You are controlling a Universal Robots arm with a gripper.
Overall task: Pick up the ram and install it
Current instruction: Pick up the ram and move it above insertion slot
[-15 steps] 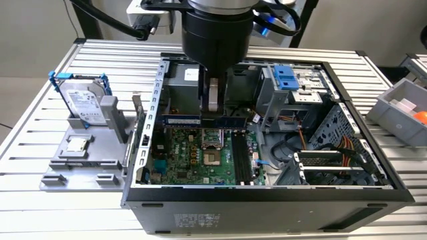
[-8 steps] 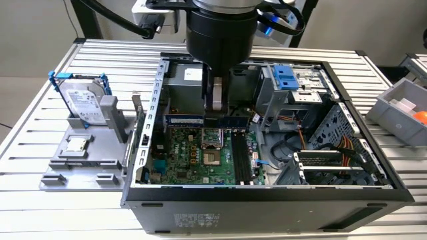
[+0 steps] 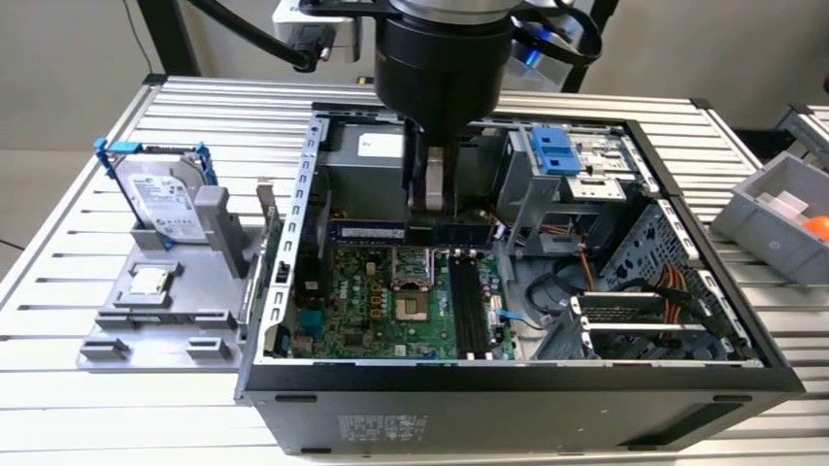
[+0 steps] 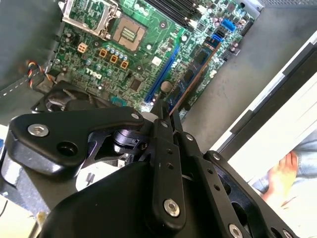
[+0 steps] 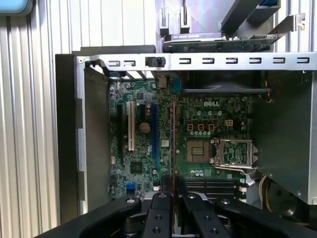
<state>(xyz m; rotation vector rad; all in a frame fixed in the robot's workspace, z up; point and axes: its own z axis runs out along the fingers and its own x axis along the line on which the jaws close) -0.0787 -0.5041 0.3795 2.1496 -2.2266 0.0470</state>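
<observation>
My gripper [image 3: 434, 206] hangs inside the open computer case [image 3: 279, 291], shut on the ram [image 3: 388, 231]. The ram is a thin dark blue-green stick, held level above the back of the motherboard [image 3: 369, 311], beyond the CPU socket [image 3: 412, 270]. In the second wrist view the ram [image 4: 195, 67] juts out from the gripper [image 4: 161, 108] over the board. In the first wrist view the ram [image 5: 173, 144] shows edge-on ahead of the gripper [image 5: 173, 192]. The black memory slots [image 3: 469, 306] lie crosswise to the stick, with the ram apart from them.
A silver hard drive in a blue frame [image 3: 162, 199] stands on a grey fixture [image 3: 155, 320] at the exterior view's left. A drive cage with a blue bracket [image 3: 557, 150] and loose cables [image 3: 622, 282] fill the case's right side. A grey bin [image 3: 778, 218] sits at far right.
</observation>
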